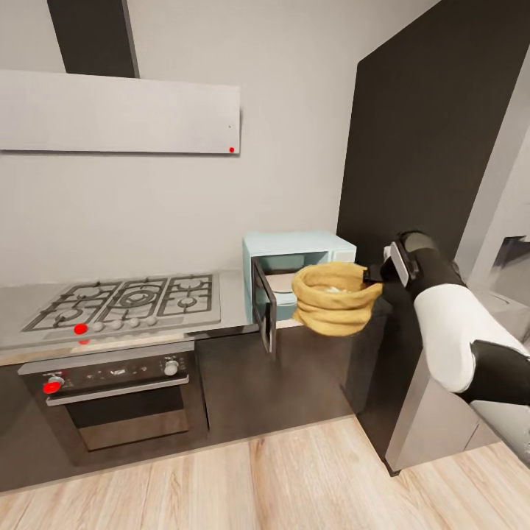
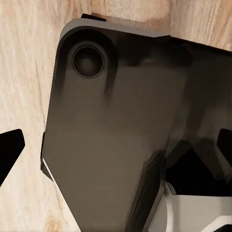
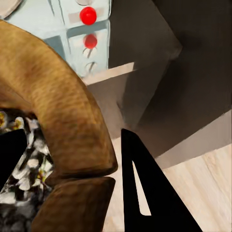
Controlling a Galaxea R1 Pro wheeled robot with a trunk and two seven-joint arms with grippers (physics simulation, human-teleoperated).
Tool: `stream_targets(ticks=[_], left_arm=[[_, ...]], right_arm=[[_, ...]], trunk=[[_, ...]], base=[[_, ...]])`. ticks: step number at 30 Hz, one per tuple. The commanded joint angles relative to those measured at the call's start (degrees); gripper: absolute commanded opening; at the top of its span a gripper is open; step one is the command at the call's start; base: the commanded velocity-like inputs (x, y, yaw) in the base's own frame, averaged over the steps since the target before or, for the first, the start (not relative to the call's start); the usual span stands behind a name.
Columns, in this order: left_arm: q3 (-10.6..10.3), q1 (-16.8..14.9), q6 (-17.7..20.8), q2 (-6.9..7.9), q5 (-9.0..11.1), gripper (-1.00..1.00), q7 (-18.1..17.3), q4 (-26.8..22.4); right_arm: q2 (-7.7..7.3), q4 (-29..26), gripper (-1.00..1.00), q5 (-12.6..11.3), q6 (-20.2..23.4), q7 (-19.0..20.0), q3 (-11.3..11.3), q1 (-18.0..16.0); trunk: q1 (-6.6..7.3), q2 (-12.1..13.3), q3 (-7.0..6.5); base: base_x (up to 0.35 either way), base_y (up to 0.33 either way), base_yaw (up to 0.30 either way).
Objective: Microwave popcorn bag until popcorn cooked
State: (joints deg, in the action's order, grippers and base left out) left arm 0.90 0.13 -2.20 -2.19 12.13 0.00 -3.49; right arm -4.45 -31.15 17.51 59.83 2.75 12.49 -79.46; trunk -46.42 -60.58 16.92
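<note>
Mustard popcorn bag [image 1: 336,298] hangs mid-frame before the open microwave [image 1: 298,274], right gripper [image 1: 377,275] pinching its rim. Advise level entry, clearing the door [image 1: 264,304]. Left gripper: state unclear.

The right arm [image 1: 456,331] has a rounded glossy white shell between black segments, with a dark grey rounded wrist carrying a small white-faced block. The right gripper [image 3: 72,183] has flat black fingers [image 3: 145,188], tapering to points, one pierced by a narrow slot. In the left wrist view, the robot's base [image 2: 111,135] is a dark glossy panel with rounded corners, a pale rim and a round recessed socket.
</note>
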Motion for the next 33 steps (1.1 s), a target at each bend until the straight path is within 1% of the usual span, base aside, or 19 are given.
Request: stream_targets(ticks=[1, 2, 3, 6, 13, 22, 33], left_arm=[[0.1, 0.0, -0.1, -0.01, 0.3, 1.00, 0.0, -0.1], [0.1, 0.0, -0.1, -0.01, 0.4, 1.00, 0.0, -0.1], [0.1, 0.0, -0.1, -0.01, 0.3, 1.00, 0.0, -0.1], [0.1, 0.0, -0.1, -0.01, 0.4, 1.00, 0.0, -0.1], [0.1, 0.0, -0.1, -0.01, 0.4, 1.00, 0.0, -0.1], [0.1, 0.0, -0.1, -0.01, 0.4, 1.00, 0.0, -0.1], [0.1, 0.0, -0.1, -0.01, 0.4, 1.00, 0.0, -0.1]], right_arm=[[0.76, 1.1, -1.00, 0.7, 0.2, 0.3, 0.3, -0.9], [2.04, 2.1, -1.00, 0.7, 0.2, 0.3, 0.4, -1.8], [2.81, 2.6, -1.00, 0.7, 0.2, 0.3, 0.5, -2.3], [3.31, 2.8, -1.00, 0.7, 0.2, 0.3, 0.8, -2.5], [3.48, 2.7, -1.00, 0.6, 0.2, 0.3, 1.0, -2.5], [3.24, 2.0, -1.00, 0.5, 0.2, 0.6, 0.8, -2.5], [3.03, 1.9, -1.00, 0.5, 0.2, 0.5, 0.9, -2.5]], trunk=[[0.00, 0.0, 0.06], [0.00, 0.0, 0.06], [0.00, 0.0, 0.06], [0.00, 0.0, 0.06], [0.00, 0.0, 0.06], [0.00, 0.0, 0.06], [0.00, 0.0, 0.06]], base=[[0.000, 0.000, 0.000], [0.000, 0.000, 0.000], [0.000, 0.000, 0.000], [0.000, 0.000, 0.000], [0.000, 0.000, 0.000], [0.000, 0.000, -0.006], [0.000, 0.000, -0.270]])
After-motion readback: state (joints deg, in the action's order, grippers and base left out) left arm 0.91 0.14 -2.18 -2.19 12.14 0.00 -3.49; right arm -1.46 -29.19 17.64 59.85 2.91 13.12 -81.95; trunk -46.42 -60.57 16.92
